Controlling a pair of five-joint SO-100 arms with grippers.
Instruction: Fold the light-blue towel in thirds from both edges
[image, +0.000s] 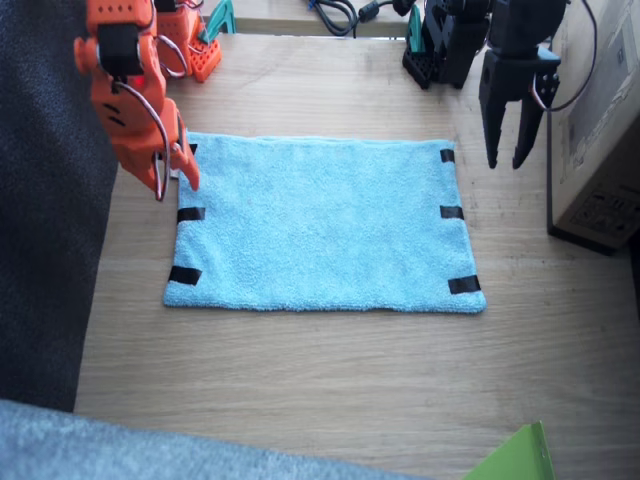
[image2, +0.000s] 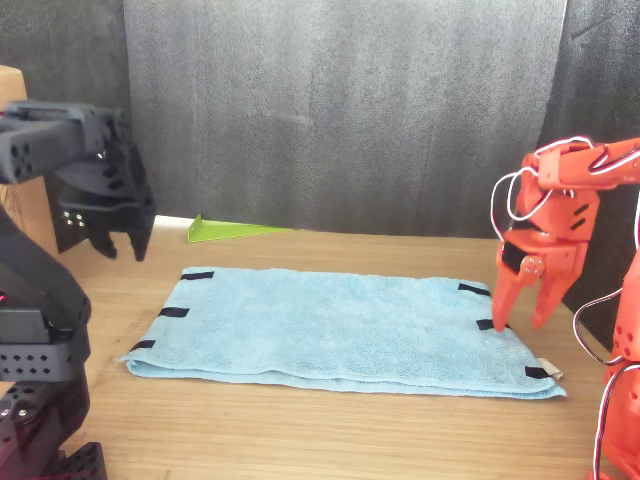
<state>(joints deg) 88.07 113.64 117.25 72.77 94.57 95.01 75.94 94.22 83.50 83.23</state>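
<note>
My right gripper (image: 175, 178) hangs over the light-blue towel (image: 320, 225) at its taped short edge (image: 186, 214), jaws parted, empty. Towel lies flat mid-table (image: 330, 380), apparently doubled. Risk: pinching one layer only, or dragging the cloth askew. My left gripper (image: 508, 158) hovers off the opposite edge (image: 452, 212), open, empty; a late lift would skew the fold.

Orange right claw (image: 175, 180) and black left claw (image: 507, 158), both pointing down, fingers parted.
</note>
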